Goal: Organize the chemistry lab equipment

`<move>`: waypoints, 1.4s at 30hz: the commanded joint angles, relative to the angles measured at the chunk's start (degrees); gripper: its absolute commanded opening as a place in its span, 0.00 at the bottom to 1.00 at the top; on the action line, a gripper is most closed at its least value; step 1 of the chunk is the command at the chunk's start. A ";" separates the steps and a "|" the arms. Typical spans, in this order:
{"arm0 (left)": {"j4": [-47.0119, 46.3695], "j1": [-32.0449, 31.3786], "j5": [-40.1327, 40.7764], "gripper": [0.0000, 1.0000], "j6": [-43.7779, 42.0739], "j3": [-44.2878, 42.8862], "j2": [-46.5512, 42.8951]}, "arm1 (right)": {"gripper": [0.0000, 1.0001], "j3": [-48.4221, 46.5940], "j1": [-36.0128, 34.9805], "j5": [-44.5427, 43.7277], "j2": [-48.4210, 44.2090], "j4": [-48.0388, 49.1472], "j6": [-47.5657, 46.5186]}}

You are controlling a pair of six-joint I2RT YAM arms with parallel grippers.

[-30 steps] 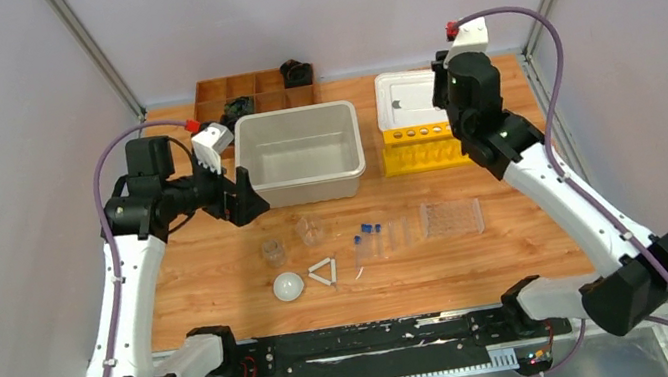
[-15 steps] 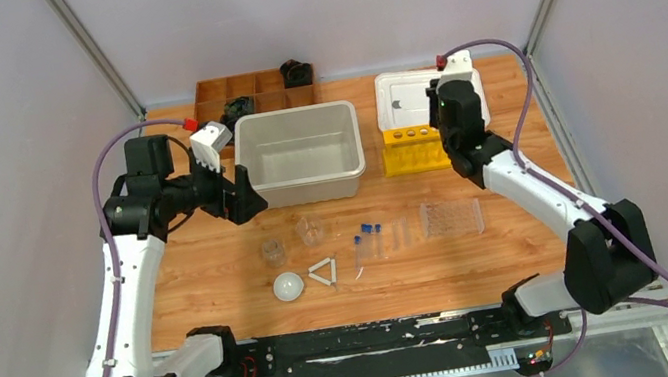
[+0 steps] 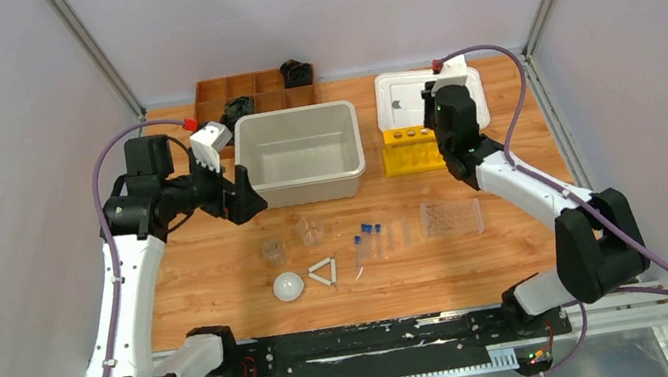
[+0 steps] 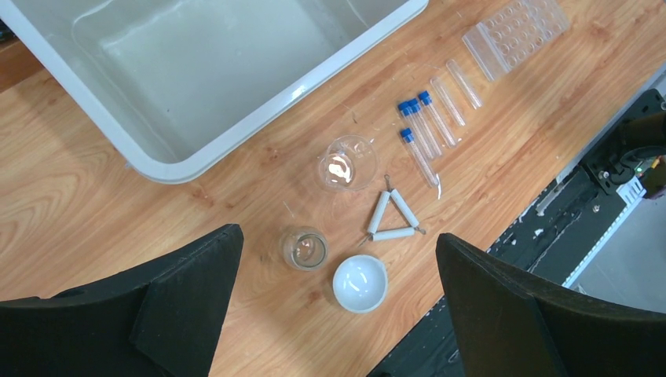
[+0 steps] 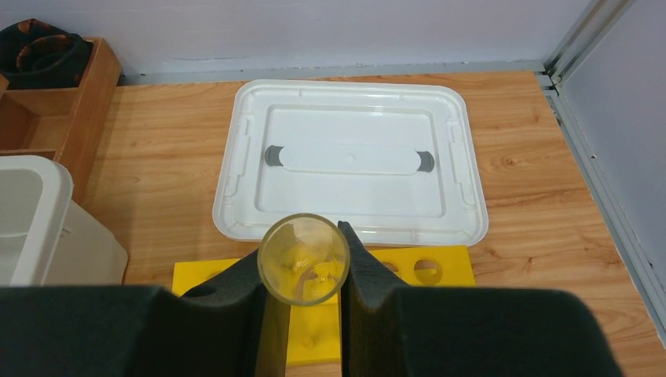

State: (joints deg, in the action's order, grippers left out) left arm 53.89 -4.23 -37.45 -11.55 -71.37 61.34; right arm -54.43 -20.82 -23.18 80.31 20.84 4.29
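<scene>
Surroundings: a grey bin (image 3: 293, 114) stands at the far centre of the table. A wooden tray (image 3: 238, 87) with a black coil (image 3: 295, 71) lies beyond it to the left. A white lid (image 5: 351, 161) lies flat at far right, and the yellow rack (image 5: 444, 271) sits just near of it.

On the near half of the table, from left to right, are the dome (image 3: 289, 286), two beakers (image 4: 346, 163), the triangle (image 4: 393, 220), four capped tubes (image 4: 416, 126) lying flat, two uncapped tubes (image 4: 455, 86) beside them, and the clear rack (image 3: 451, 217). All lie apart from both arms, and nothing blocks them.

Right arm: the elbow is low at near right and the forearm reaches far, with the wrist over the yellow rack. The right gripper (image 5: 304, 251) is closed on the held tube (image 5: 304, 271). The tube is clear, its open mouth faces the wrist camera, and it is pinched between both fingers (image 5: 243, 290) directly above the rack's row of holes. Whether its lower end has entered a hole cannot be told.

Left arm: the forearm rises at the left and the wrist bends toward the bin. The left gripper (image 3: 243, 198) is spread wide and holds nothing. It is raised above the table by the bin's near left corner.
</scene>
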 commanded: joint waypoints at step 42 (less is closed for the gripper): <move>-0.45 -0.12 1.20 1.00 -1.53 -0.17 -3.13 | 0.00 7.58 3.23 -2.15 8.16 9.24 5.96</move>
State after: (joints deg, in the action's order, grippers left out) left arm 53.89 -4.23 -36.73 -12.23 -71.37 59.07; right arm -48.27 -18.50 -24.45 87.72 26.61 9.02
